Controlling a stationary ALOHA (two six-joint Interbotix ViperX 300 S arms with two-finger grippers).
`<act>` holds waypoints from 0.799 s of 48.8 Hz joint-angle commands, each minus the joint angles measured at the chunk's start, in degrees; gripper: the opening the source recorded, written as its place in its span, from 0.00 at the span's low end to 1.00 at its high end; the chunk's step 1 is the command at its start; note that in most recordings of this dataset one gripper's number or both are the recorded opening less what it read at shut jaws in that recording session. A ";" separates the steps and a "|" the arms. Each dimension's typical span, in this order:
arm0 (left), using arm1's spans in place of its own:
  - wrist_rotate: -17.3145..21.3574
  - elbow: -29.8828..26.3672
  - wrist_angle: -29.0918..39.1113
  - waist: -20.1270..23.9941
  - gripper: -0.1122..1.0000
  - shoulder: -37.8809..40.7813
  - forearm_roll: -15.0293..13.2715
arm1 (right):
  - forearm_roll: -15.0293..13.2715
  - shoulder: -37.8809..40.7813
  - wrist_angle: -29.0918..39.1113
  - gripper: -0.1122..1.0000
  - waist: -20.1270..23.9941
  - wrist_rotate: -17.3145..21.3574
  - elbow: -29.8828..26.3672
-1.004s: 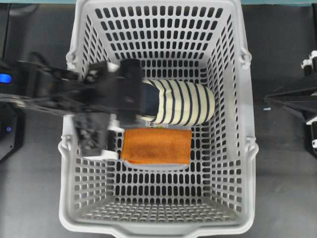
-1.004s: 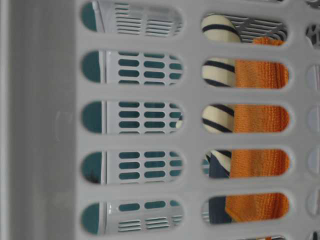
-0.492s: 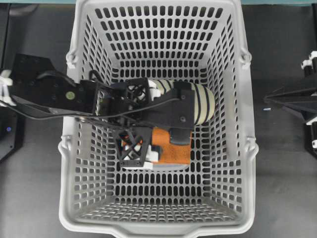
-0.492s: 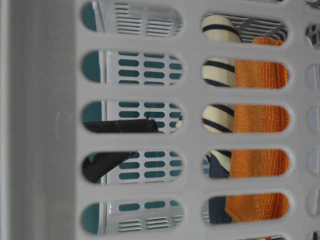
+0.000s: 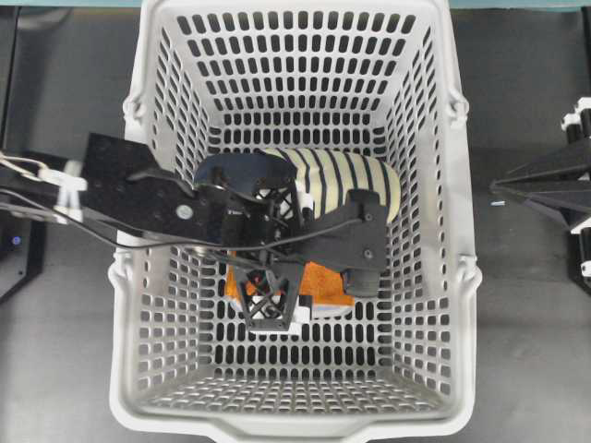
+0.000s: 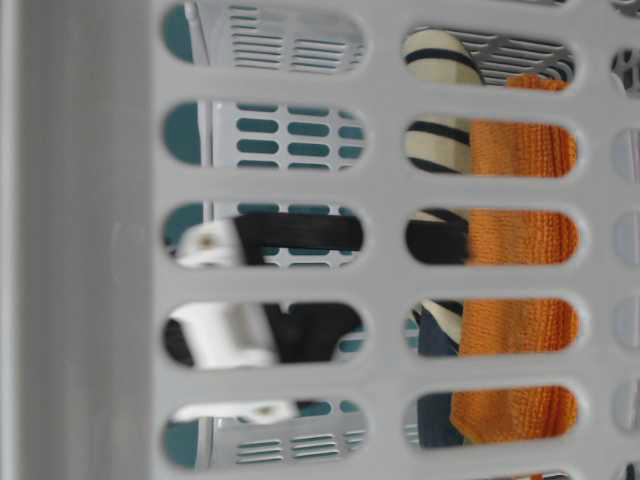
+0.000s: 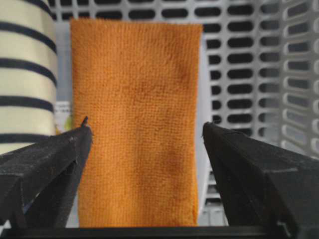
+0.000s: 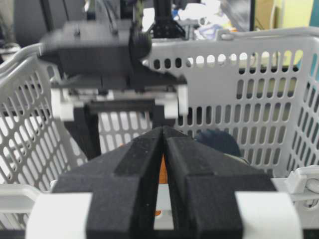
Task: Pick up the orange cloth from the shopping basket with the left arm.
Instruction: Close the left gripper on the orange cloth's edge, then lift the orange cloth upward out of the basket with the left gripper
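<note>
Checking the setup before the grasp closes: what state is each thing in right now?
left gripper: open, fingers either side of the orange cloth
right gripper: shut, outside the basket, holding nothing
orange cloth: folded flat on a white package in the basket, not yet gripped
striped cloth: rolled, lying beside the orange cloth
shopping basket: upright, the left arm reaching in over its rim

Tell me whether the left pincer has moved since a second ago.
Yes. In the overhead view the left pincer has come in from the basket's left wall to its middle, now open astride the orange cloth.
</note>
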 commanded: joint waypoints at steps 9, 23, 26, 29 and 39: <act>0.18 3.43 -0.18 0.44 0.88 1.49 0.18 | 0.18 -0.18 -0.44 0.09 -0.09 0.09 -0.53; -0.35 7.12 -0.53 0.26 0.88 1.05 0.18 | 0.18 -0.88 -0.18 0.09 -0.09 0.09 -0.44; -0.09 7.03 -0.53 0.09 0.88 0.97 0.18 | 0.18 -0.88 -0.18 0.09 -0.09 0.00 -0.35; 0.35 6.86 -0.53 0.00 0.87 1.05 0.18 | 0.18 -0.97 -0.18 0.09 -0.09 0.09 -0.35; 0.53 6.50 -0.18 0.00 0.64 0.35 0.18 | 0.18 -0.88 -0.18 0.09 -0.09 0.09 -0.26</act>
